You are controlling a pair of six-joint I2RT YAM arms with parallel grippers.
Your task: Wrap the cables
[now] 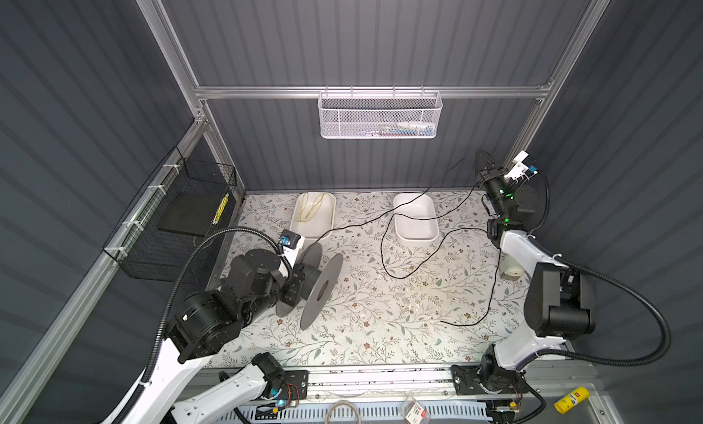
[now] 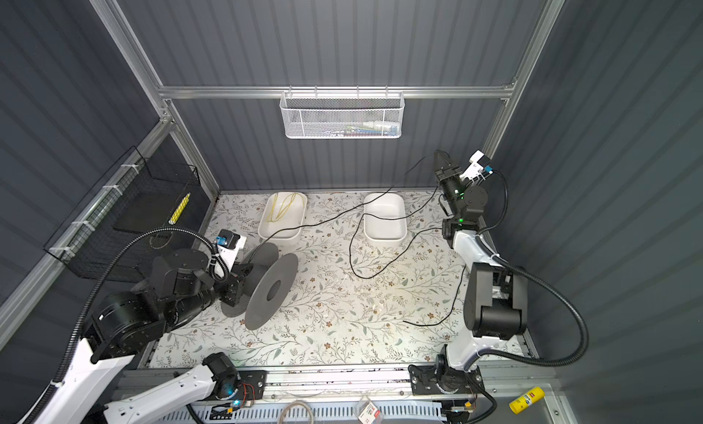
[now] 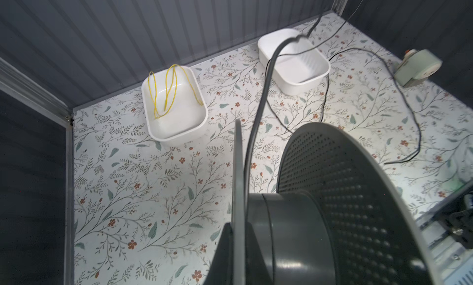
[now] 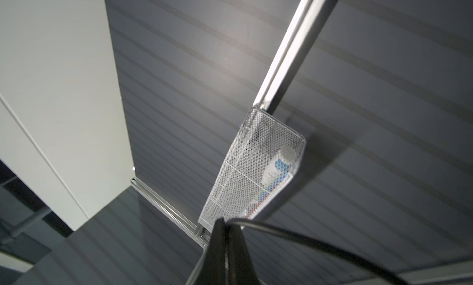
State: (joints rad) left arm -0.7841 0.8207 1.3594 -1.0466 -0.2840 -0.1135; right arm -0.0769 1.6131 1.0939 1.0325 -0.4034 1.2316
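Left gripper (image 1: 298,281) is clamped narrow on the grey spool (image 1: 321,291) at about 9 o'clock on the table (image 1: 380,327). The spool is held on edge, with its big flange facing roughly 4 o'clock in both top views. Right gripper (image 1: 482,157) is raised high at about 2 o'clock near the back wall, with its jaws pinched together on the black cable (image 1: 381,247). In the right wrist view the cord leaves right at the closed fingertips (image 4: 217,245). A lifted span of cable runs from the spool up to that gripper, long axis 8-to-2 o'clock, passing over the empty white tray (image 1: 414,237). The slack drops from the gripper and loops on the table from centre to right, and the free end lies at about 4 o'clock. In the left wrist view the cable comes in between the flanges onto the hub (image 3: 289,232). Key relation: from the right gripper the spool lies at 8 o'clock, well apart. The right arm is nearer the slack, and the left arm only has the spool. Judged early in the task, since most of the cord is off the spool. The next wrap likely needs the span kept between the flanges. The yellow cord (image 1: 315,209) sits in the other tray (image 1: 304,230), untouched.
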